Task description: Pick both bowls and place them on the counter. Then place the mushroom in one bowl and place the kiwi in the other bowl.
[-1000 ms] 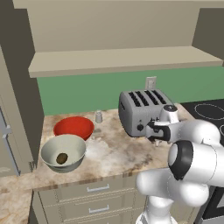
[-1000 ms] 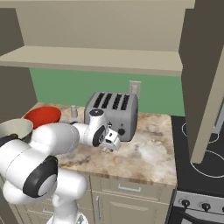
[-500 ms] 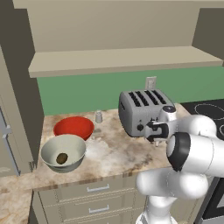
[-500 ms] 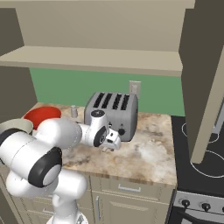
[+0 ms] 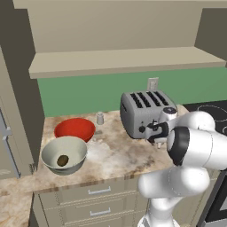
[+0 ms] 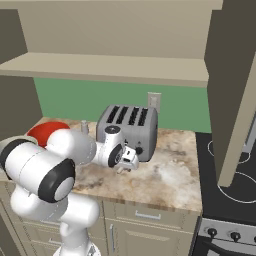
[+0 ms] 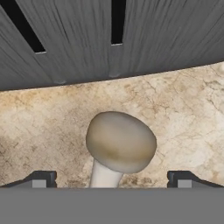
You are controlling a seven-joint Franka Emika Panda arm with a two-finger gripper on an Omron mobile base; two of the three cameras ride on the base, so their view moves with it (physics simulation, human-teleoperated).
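The pale mushroom (image 7: 120, 142) lies on the mottled stone counter (image 7: 183, 109) right in front of the toaster, cap toward the toaster. My gripper (image 7: 111, 180) is open, a dark fingertip on each side of the mushroom, neither touching it. The hand hangs low over the counter (image 5: 115, 155) at the toaster's front, gripper (image 5: 157, 141) pointing down, also seen as gripper (image 6: 125, 167). To the left stand the red bowl (image 5: 74, 128) and the silvery-grey bowl (image 5: 64, 153), with the kiwi (image 5: 62, 160) inside the grey one. The red bowl (image 6: 42, 132) peeks out behind my arm.
A grey four-slot toaster (image 5: 146, 113) stands close behind the hand, its slotted side (image 7: 109, 39) just beyond the mushroom. A small grey shaker (image 5: 100, 118) sits by the red bowl. The black stove (image 6: 235, 165) borders the counter on the right; a beige shelf (image 5: 124, 62) runs overhead.
The arm's elbow has swung and the hand has shifted slightly left in front of the toaster. The gripper stays open; bowls and kiwi have not moved.
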